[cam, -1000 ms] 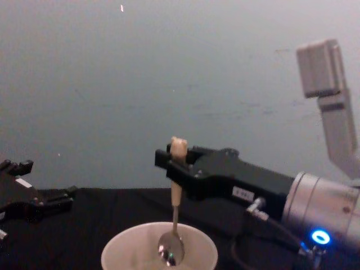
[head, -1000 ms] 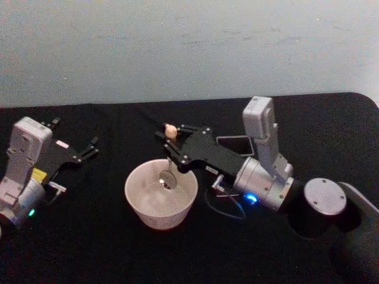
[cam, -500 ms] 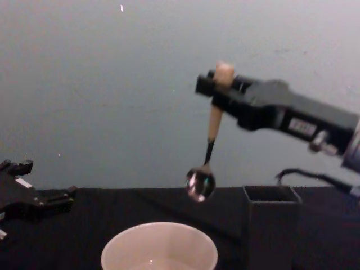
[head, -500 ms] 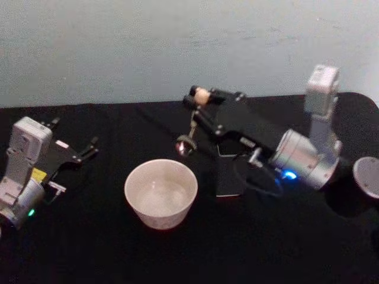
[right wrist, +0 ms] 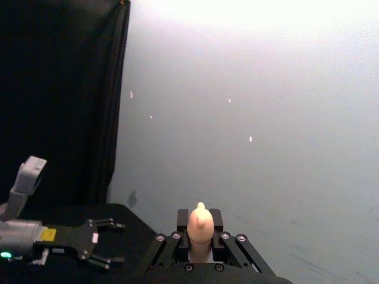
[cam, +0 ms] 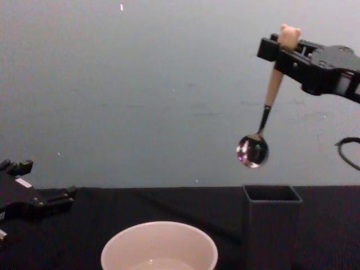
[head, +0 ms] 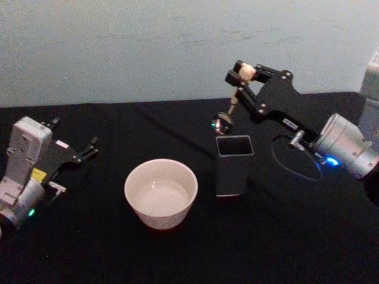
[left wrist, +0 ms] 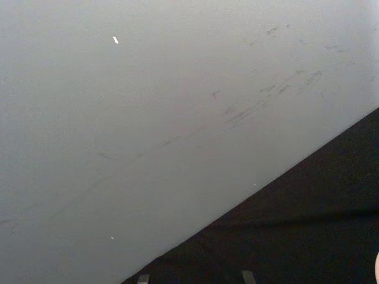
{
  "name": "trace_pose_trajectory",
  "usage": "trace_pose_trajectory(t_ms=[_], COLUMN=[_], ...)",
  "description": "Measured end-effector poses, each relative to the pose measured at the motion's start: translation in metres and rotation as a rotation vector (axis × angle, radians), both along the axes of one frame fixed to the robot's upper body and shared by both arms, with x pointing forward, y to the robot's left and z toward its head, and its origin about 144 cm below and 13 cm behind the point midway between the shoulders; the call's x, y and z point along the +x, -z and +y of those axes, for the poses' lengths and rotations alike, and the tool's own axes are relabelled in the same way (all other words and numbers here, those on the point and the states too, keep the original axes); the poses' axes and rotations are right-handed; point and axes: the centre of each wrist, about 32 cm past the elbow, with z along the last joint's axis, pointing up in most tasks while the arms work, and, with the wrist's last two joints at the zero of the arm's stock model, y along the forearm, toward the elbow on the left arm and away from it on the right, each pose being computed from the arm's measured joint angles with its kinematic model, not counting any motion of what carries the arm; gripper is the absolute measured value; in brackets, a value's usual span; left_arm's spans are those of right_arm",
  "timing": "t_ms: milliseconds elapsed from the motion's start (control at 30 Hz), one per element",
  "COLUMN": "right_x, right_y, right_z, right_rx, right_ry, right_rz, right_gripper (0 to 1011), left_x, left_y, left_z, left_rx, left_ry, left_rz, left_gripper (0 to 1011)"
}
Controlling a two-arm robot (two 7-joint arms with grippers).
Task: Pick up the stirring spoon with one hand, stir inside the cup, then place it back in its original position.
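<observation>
A pale grey wall [head: 148,47] rises behind a bench [head: 177,254] draped in black cloth. The right arm reaches in from the right side, well above the bench, and its gripper [head: 244,74] is raised in front of the wall. Its fingers are clenched on the top of the spoon's handle. The left gripper [head: 74,135] lies low at the bench's left edge, well apart from everything else, with its fingers spread and nothing between them.

The cup [head: 160,219] sits near the middle of the bench, upright, with its pale inside open to view. Just to its right, not touching it, stands the holder [head: 232,171], upright with its square mouth open.

The spoon [cam: 274,84] hangs in the air from the right gripper, slightly tilted. The bear head pokes up above the fingers and the shiny bowl points down. In the chest view the bowl is above the holder's mouth, a little toward the cup, and touches neither.
</observation>
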Motion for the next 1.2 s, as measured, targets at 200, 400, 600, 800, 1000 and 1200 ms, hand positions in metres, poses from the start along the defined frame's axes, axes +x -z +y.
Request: trace_pose_trajectory(t_ms=[200,400,600,800,1000,1200], right_x=[-0.004,-0.007,-0.008,-0.008,-0.007,-0.005], right_y=[0.004,0.009,0.017,0.026,0.035,0.043], right_z=[-0.010,-0.014,-0.013,-0.009,-0.004,0.000], right_rx=[-0.022,-0.037,-0.046,-0.052,-0.067,-0.074], right_ry=[0.024,0.036,0.046,0.056,0.070,0.097], right_rz=[0.014,0.042,0.069,0.101,0.154,0.217], right_gripper=[210,210,210,210,210,210], left_x=[0.000,0.000,0.000,0.000,0.000,0.000], left_y=[0.000,0.000,0.000,0.000,0.000,0.000], left_z=[0.000,0.000,0.000,0.000,0.000,0.000], left_rx=[0.000,0.000,0.000,0.000,0.000,0.000], left_ry=[0.000,0.000,0.000,0.000,0.000,0.000], left_rz=[0.000,0.000,0.000,0.000,0.000,0.000], left_gripper=[1001,1001,1001,1001,1001,1001])
